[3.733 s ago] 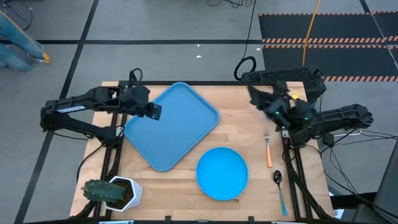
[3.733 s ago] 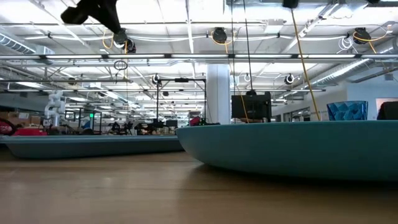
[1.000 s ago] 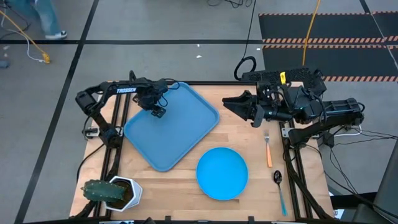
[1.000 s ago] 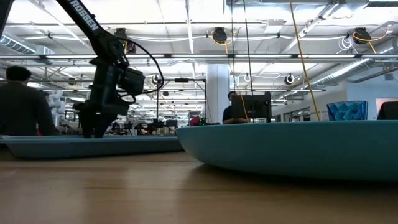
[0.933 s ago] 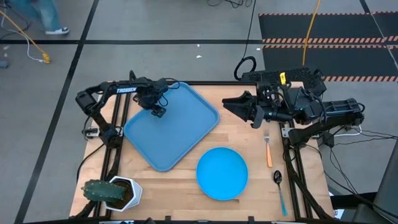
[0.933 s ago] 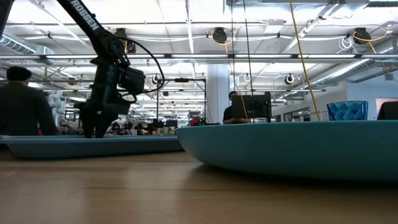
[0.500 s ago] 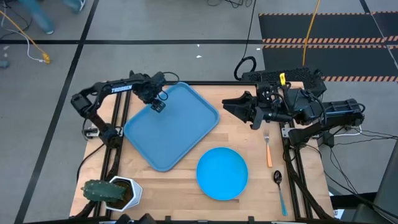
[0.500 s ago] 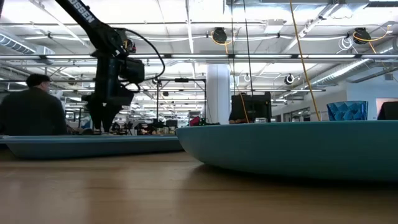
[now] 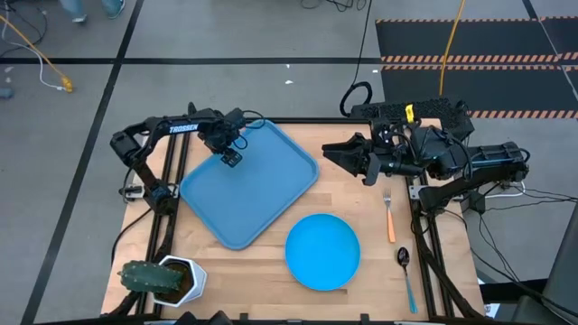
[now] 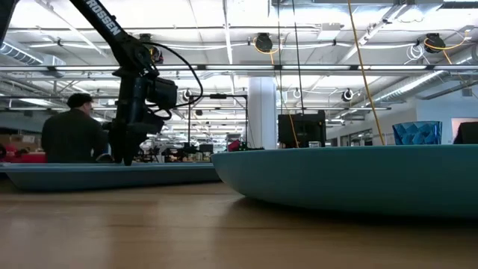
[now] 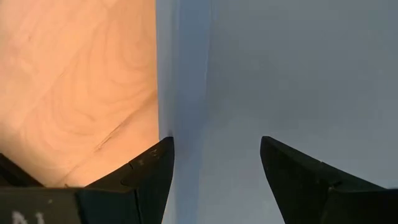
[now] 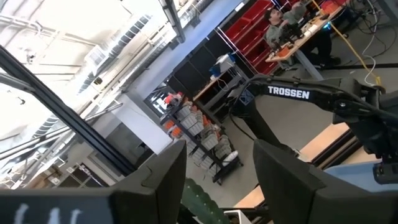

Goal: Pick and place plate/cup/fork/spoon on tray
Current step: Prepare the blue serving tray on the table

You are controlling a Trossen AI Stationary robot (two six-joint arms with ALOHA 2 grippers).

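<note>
This is a big open robotics lab or workshop hall. The low view shows a high ceiling hung with strip lights, pipes and cables, a white pillar, and rows of benches with a monitor and a seated person. The right wrist view shows red cabinets and a wheeled rack. From above, the wooden table stands on grey concrete floor marked with black tape and striped mats.

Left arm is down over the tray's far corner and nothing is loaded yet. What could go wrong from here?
1. The left gripper, fingers open, straddles the tray rim; closing could drag or tip it.
2. The plate lies beside the tray's near edge, so a shifted tray may push it.
</note>
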